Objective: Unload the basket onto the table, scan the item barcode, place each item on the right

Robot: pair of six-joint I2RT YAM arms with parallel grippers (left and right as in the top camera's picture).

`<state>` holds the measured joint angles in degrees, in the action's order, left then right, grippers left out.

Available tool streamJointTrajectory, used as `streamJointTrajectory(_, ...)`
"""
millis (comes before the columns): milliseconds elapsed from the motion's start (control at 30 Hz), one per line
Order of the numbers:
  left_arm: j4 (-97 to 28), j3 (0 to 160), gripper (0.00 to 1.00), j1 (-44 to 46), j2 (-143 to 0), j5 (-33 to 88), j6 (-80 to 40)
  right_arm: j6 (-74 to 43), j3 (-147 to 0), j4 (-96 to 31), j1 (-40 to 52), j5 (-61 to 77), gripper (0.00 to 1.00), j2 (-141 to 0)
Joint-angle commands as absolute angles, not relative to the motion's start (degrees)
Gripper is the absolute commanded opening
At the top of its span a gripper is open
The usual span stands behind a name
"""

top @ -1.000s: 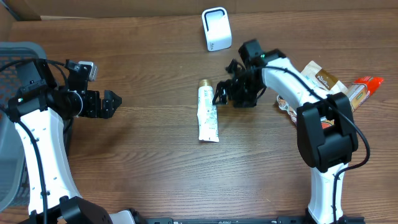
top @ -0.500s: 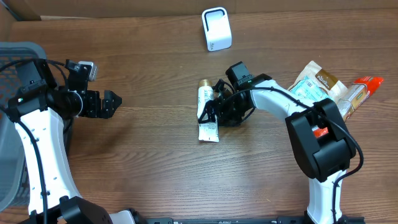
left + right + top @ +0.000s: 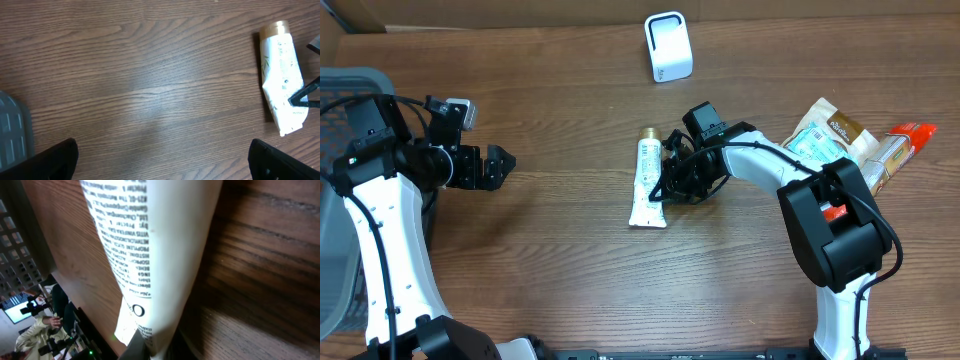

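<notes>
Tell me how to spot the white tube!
Look at the middle of the wooden table, near the small white box. The tube lies there, the right gripper pinching its flat end. Unlike the colourful packets at the right edge, it is long, white and gold-capped.

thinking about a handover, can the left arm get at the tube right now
Probably yes: bare table lies between the open left gripper and the tube. The right gripper grips near its flat end, so the cap end looks free.

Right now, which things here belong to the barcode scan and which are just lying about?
Job: white tube, pinched by the right tool; white scanner.
Lying about: snack packets; grey basket; left tool, open, idle.
</notes>
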<state>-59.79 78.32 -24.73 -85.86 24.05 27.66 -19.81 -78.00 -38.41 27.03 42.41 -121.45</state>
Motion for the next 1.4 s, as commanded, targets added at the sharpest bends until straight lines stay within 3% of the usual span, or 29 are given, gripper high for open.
streamJointTrajectory(0, -59.7, 78.37, 1.0, -24.25, -86.15, 24.88, 28.71, -18.83, -78.61, -39.27, 26.37, 40.21, 0.04, -121.73)
streamJointTrajectory(133, -59.7, 78.37, 0.99, -24.25, -86.15, 24.88, 28.71, -17.74, -82.61, -46.76, 26.24, 27.99, 0.04, -117.4)
streamJointTrajectory(433, -59.7, 78.37, 0.99, -24.25, -86.15, 24.88, 28.71, -21.5, -88.23, -63.2, 39.59, -23.77, 0.04, -113.93)
streamJointTrajectory(700, -59.7, 78.37, 1.0, -24.25, -86.15, 24.88, 28.71, -20.08, -88.2, -66.0, 50.22, -29.52, 0.04, -117.58)
streamJointTrajectory(767, -59.7, 78.37, 1.0, -24.25, -86.15, 24.88, 28.71, -18.83, -88.2, -65.87, 51.96, -29.52, 0.13, -118.02)
streamJointTrajectory(967, -59.68, 78.37, 0.99, -24.25, -86.15, 24.88, 28.71, -16.03, -88.2, -63.57, 55.53, -25.82, 0.75, -118.21)
streamJointTrajectory(1033, -59.7, 78.37, 1.0, -24.25, -86.15, 24.88, 28.71, -16.03, -88.2, -62.52, 55.46, -24.14, 0.88, -118.21)
streamJointTrajectory(1167, -59.7, 78.37, 1.0, -24.25, -86.15, 24.88, 28.71, -14.04, -88.51, -61.78, 52.25, -22.15, 0.95, -118.21)
streamJointTrajectory(1367, -59.68, 78.37, 0.99, -24.25, -86.15, 24.88, 28.71, -1.17, -88.47, -57.54, 44.95, -6.68, 1.0, -118.45)
